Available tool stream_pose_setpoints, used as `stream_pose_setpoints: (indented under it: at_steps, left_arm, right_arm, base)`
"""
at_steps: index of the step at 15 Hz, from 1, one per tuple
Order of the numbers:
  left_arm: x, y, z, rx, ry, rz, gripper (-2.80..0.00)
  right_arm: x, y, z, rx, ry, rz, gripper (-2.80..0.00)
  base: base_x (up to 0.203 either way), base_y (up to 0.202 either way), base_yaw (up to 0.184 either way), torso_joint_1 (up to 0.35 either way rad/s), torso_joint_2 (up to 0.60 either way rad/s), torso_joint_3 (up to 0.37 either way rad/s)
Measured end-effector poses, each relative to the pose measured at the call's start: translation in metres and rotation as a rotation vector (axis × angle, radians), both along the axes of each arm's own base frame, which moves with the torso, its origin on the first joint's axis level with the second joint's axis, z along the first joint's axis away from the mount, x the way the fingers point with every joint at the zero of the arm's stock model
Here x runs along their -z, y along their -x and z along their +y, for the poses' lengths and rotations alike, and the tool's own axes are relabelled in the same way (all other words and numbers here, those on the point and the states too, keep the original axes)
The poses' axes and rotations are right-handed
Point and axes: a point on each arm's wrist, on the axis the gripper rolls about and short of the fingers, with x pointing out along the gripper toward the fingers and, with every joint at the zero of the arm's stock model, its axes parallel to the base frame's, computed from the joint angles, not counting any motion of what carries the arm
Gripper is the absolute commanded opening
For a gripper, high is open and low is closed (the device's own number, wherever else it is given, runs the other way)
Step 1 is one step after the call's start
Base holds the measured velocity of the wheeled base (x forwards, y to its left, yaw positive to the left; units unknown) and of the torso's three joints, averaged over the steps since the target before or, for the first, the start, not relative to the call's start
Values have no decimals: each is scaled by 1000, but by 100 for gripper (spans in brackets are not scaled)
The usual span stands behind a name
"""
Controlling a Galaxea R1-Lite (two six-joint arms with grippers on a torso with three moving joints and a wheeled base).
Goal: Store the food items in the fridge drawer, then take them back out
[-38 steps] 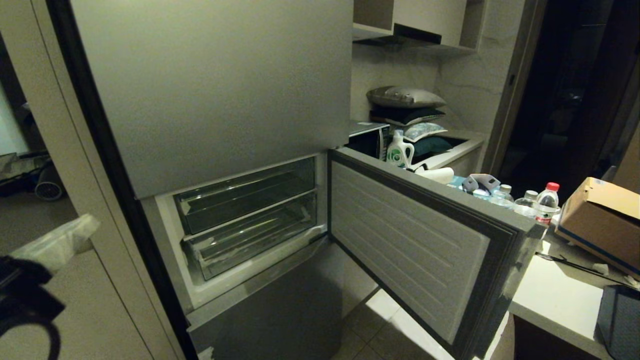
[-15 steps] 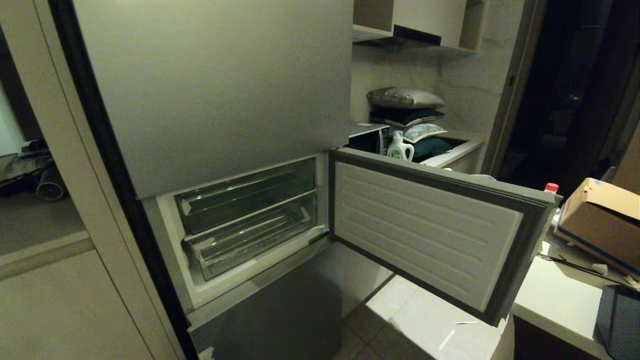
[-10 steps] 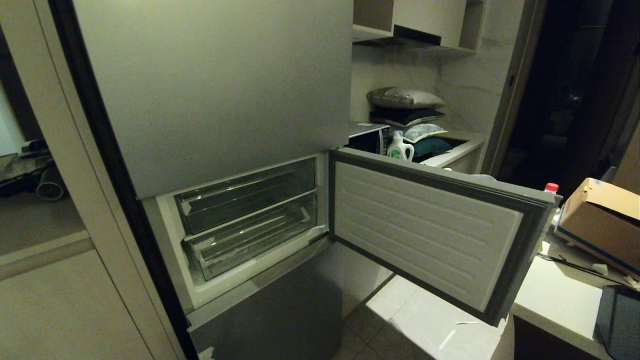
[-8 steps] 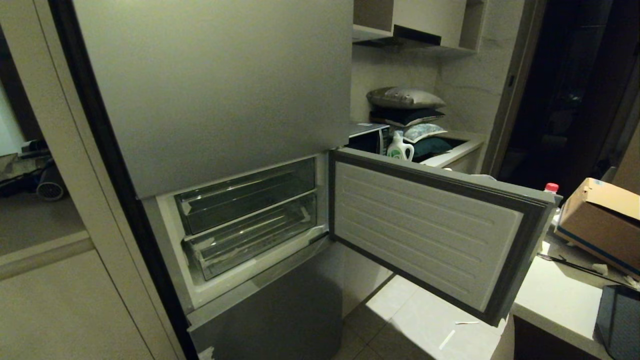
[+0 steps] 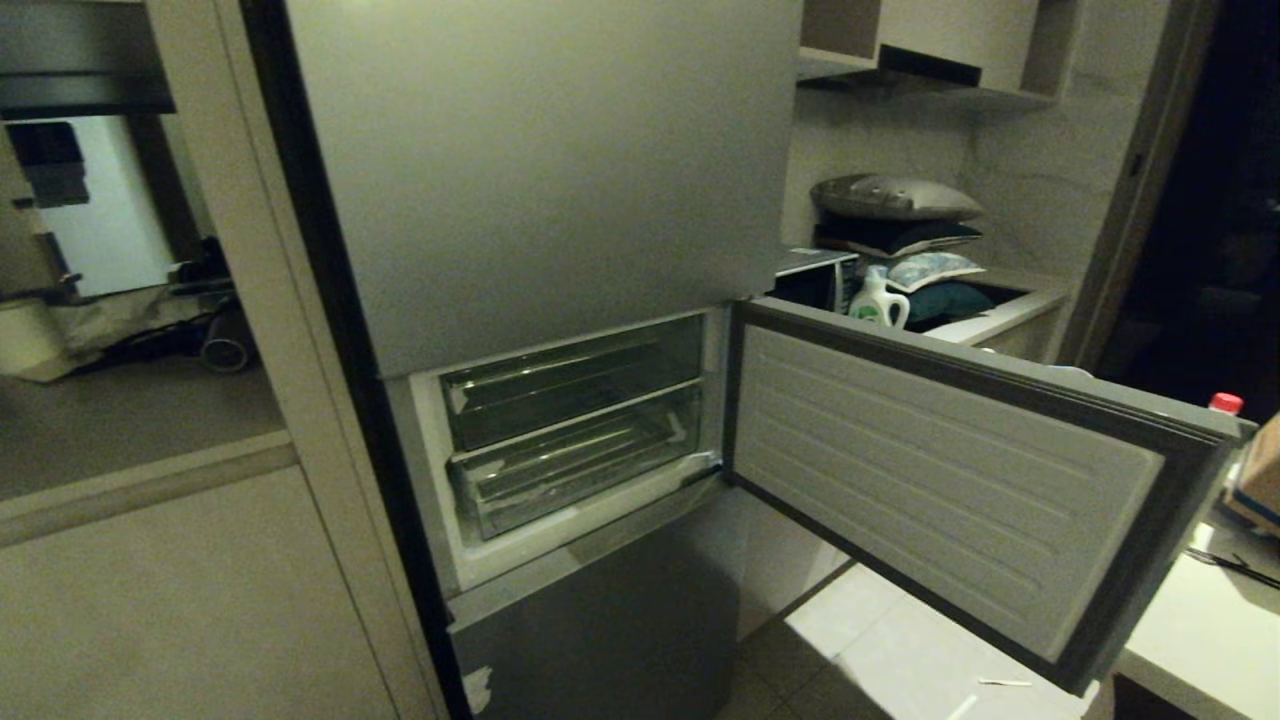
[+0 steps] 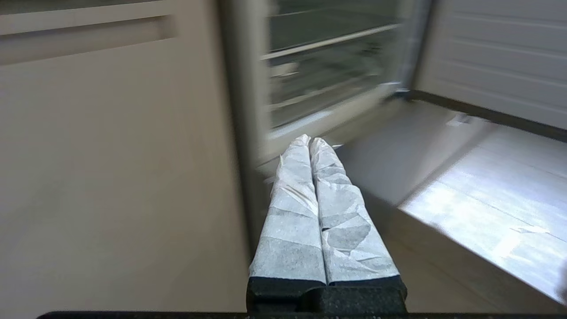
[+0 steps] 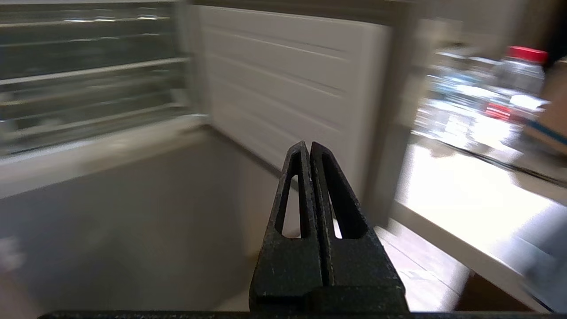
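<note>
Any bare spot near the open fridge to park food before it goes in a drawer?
White counter right of the open fridge door shows a bare strip; its far end is crowded with bottles. Both clear drawers are pushed in, no food visible.

From where I stand, no writing can be made out anywhere. The white plastic detergent jug (image 5: pixel 878 300) on the counter behind the open grey fridge door (image 5: pixel 960 480) has a green patch on its front, but no word on it is legible. The clear plastic bottle with a red cap (image 7: pixel 516 84) carries a red label band, too blurred to read.
</note>
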Motion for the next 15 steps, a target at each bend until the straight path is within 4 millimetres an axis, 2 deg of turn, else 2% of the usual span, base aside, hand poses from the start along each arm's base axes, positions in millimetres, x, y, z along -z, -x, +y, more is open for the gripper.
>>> stream_pose_setpoints:
  at_steps: [15]
  left_arm:
    - [0,0,0,0,0,0,-280]
  right_arm:
    - [0,0,0,1,0,1,-280]
  base:
    - [1,-7,174,2,1,3]
